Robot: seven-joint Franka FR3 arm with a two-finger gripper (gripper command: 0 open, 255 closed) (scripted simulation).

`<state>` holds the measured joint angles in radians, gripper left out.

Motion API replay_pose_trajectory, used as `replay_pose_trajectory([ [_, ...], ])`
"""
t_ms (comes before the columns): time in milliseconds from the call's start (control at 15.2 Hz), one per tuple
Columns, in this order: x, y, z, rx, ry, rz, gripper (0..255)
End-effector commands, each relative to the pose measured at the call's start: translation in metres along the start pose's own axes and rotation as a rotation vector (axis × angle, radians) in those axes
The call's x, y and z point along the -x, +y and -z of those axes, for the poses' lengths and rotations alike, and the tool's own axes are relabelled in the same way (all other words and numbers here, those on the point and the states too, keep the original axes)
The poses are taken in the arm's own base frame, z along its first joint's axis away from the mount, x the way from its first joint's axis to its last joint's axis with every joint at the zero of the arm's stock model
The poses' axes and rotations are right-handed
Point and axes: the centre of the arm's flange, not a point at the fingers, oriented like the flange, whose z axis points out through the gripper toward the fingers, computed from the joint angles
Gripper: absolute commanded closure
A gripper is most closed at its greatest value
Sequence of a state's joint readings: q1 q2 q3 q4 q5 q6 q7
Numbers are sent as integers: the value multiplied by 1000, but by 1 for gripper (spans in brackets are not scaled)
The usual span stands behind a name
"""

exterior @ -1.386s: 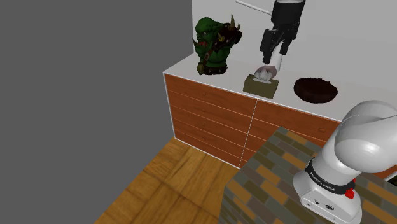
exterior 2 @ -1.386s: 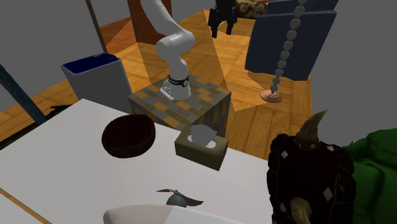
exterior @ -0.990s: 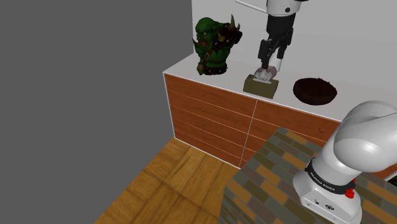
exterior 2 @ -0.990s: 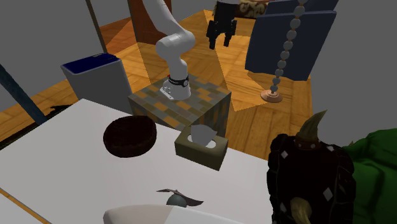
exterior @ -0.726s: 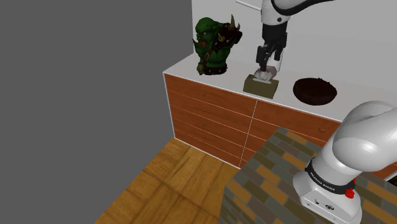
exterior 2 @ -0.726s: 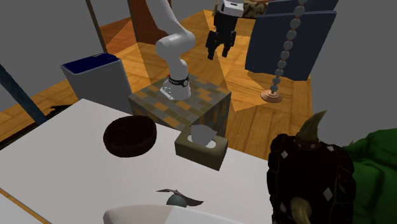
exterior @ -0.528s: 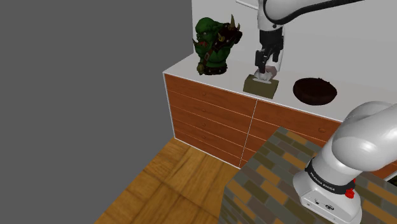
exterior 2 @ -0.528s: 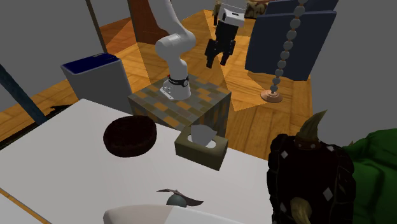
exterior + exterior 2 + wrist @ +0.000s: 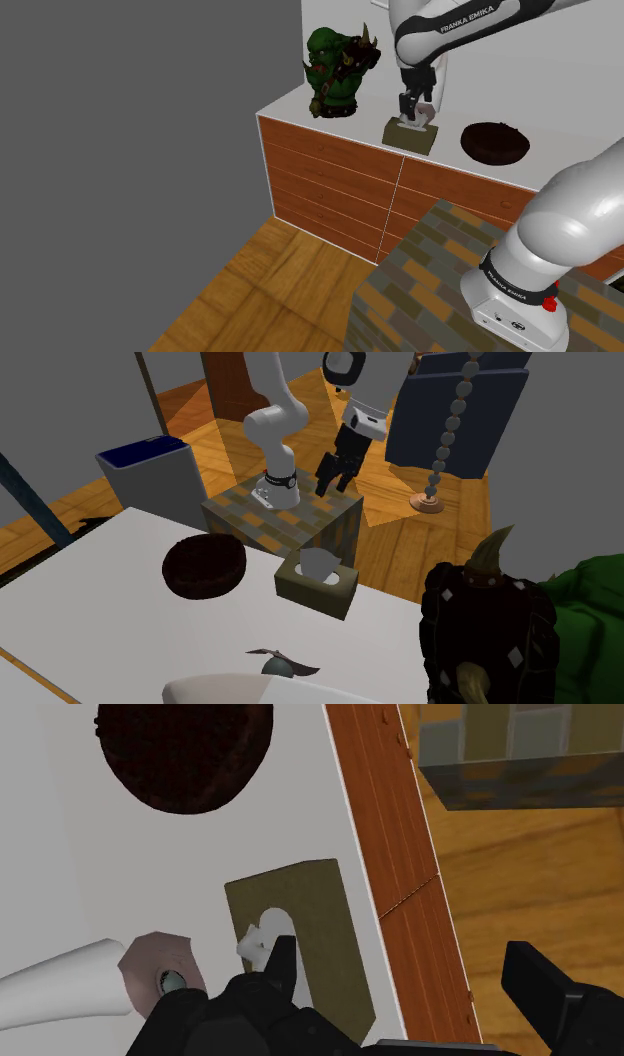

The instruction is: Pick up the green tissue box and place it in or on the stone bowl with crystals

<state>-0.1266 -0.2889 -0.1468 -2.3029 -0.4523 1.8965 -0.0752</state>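
**Spread tool hangs over the tissue box, bowl waits apart**

The olive-green rectangular tissue box (image 9: 410, 135) with a white tissue sticking out of its top slot sits flat on the white surface (image 9: 452, 152), close to the edge above the brown wooden drawer fronts (image 9: 330, 190). The all-black two-finger tool (image 9: 415, 108) hangs just above the box, pointing down at it. In the wrist view the tool (image 9: 405, 966) has its fingers (image 9: 281, 966) spread wide. One fingertip shows over the tissue box (image 9: 300, 936) beside the tissue, and the other shows out past the surface's edge, over the wooden floor. Neither finger touches the box.

The dark reddish-brown, round, rough-textured shallow bowl (image 9: 495, 141) rests on the same surface to the shoulder view's right of the box, apart from it. In the second exterior view the bowl (image 9: 204, 565) lies to the left of the tissue box (image 9: 317, 584), with the tool (image 9: 335, 474) in the air farther back, in front of the tile-patterned stand (image 9: 285, 517).

A green horned orc figurine (image 9: 338, 72) stands at the surface's far left corner in the shoulder view, near the box but not touching it.
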Motion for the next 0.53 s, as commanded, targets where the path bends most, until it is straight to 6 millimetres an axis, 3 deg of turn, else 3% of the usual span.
replay_pose_trajectory([
  [0,-14,13,-16,31,-17,12,0],
  [462,-64,56,-75,136,-78,49,0],
])
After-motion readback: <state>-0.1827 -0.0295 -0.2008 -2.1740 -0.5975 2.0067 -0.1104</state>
